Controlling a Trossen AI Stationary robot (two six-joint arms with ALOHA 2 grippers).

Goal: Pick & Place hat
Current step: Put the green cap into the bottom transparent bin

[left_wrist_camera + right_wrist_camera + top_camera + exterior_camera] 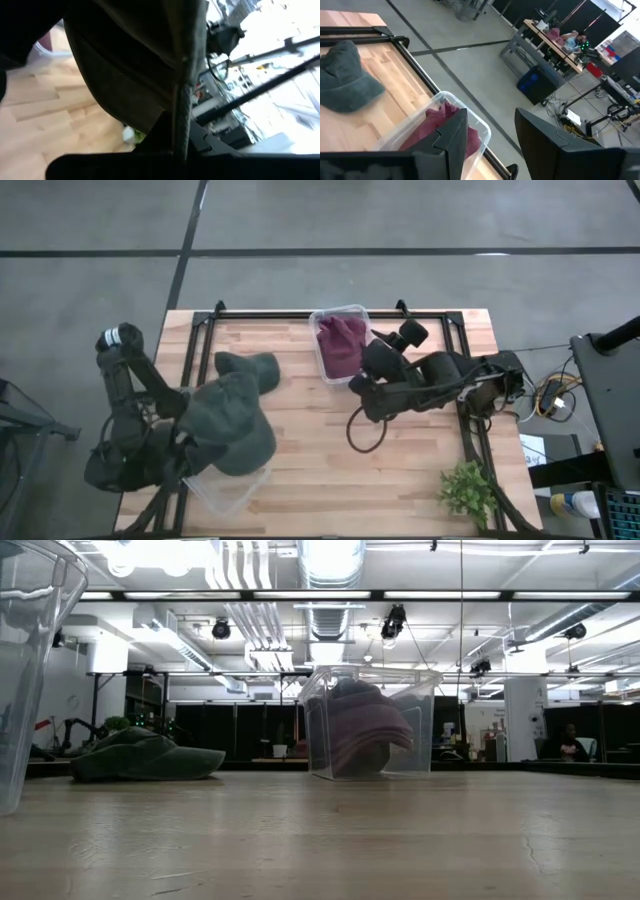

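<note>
Two dark green hats show on the wooden bench (300, 470). One green hat (247, 369) lies flat near the bench's back-left part, a soft, felt-like cap with a rounded crown and a short brim; in the low view it sits low and slumped on the wood. The other green hat (232, 425) is larger in the high view, draped and creased, hanging from the left tool (185, 442), which is clenched on its fabric above the front-left corner (in the left wrist view the cloth fills most of the picture, a stitched seam running down its edge). It hangs over an empty clear bin (225, 488) at that corner.

A maroon hat (341, 344) is bunched inside a second clear bin (322, 320) at the back middle of the bench, its folds pressed against the wall.

The right tool (362, 386) hovers just beside that bin, its two fingers (451, 135) apart with nothing between them. A small green plant (468, 490) stands at the front-right corner.
</note>
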